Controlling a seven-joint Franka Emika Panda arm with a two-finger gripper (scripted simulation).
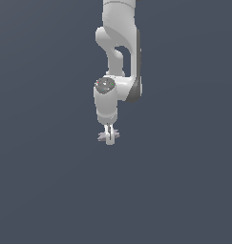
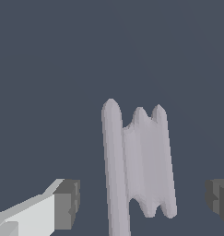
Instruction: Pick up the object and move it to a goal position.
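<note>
The object [image 2: 145, 161] is a pale grey-lilac chunky piece with a long rounded bar beside a grooved body. In the wrist view it lies between the two fingers of my gripper [image 2: 143, 200], with a clear gap to the dark pad [image 2: 67, 203] on one side and to the other pad [image 2: 219, 198]. The gripper is open and touches nothing. In the exterior view the arm reaches straight down, and the gripper [image 1: 109, 138] straddles the object [image 1: 116, 134], whose small ends stick out on both sides of the fingers.
A plain dark grey-blue surface [image 1: 184, 190] fills both views. Nothing else shows besides the white arm [image 1: 118, 47] coming down from the top.
</note>
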